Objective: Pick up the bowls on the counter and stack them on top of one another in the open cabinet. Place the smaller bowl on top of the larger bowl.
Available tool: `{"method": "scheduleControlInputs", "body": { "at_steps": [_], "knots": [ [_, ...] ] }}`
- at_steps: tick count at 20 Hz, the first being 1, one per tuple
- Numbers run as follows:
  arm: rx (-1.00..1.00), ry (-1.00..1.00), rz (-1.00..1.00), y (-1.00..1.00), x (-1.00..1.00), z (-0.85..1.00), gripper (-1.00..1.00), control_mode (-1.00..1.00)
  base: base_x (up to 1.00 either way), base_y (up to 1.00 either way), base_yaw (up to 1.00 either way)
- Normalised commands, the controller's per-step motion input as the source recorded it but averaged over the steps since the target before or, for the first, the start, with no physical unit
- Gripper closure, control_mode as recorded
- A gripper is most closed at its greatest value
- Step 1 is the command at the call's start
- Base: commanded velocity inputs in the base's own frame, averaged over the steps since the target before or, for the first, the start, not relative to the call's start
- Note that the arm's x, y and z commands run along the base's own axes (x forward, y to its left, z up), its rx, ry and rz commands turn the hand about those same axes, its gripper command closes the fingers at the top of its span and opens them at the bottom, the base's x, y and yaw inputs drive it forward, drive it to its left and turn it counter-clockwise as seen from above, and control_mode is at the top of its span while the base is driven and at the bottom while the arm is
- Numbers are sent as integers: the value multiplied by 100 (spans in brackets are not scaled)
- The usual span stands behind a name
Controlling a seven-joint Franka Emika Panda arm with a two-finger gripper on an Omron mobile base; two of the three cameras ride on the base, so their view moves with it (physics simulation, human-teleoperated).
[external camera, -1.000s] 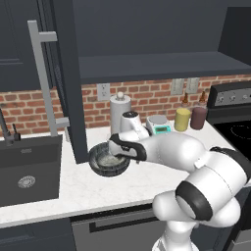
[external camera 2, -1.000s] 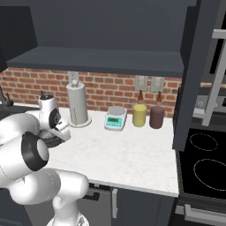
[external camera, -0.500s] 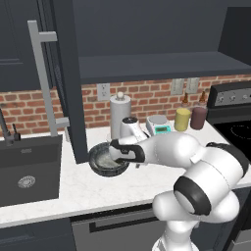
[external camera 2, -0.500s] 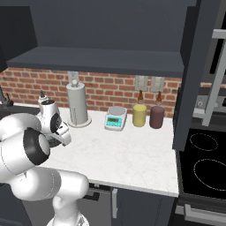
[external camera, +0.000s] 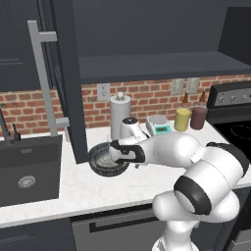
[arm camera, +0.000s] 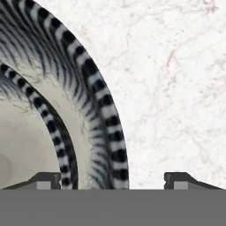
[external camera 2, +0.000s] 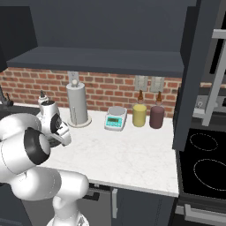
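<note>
While tool (arm camera: 112, 178) straddles bowl (arm camera: 99, 110) rim, jaws apart.

The white marbled counter (external camera: 73, 188) is carrying everything in front of me. A dark bowl (external camera: 104, 161) is sitting on it just right of the black sink (external camera: 27, 169), under my hand (external camera: 117, 152). Behind, a paper-towel holder (external camera 2: 77, 105) is standing by the brick wall, with a small scale (external camera 2: 115, 118), a yellow jar (external camera 2: 139, 114) and a maroon jar (external camera 2: 156, 117) lining up to its right.
</note>
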Motion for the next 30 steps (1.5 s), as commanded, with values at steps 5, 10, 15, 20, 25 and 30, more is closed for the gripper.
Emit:
{"method": "scheduleControlInputs", "body": {
  "at_steps": [5, 10, 15, 20, 25, 30],
  "knots": [
    [0, 0, 0, 0, 0, 0, 100, -100, 0, 0, 0],
    [0, 0, 0, 0, 0, 3, 100, -100, 0, 0, 0],
    [-1, -3, -2, 0, -28, 34, 100, -100, 0, 0, 0],
    [0, -12, -3, -4, -49, 53, 100, -100, 0, 0, 0],
    [1, -15, -2, -25, -49, 69, 100, -100, 0, 0, 0],
    [4, -20, 0, -46, -62, 89, 100, -100, 0, 0, 0]
  ]
}}
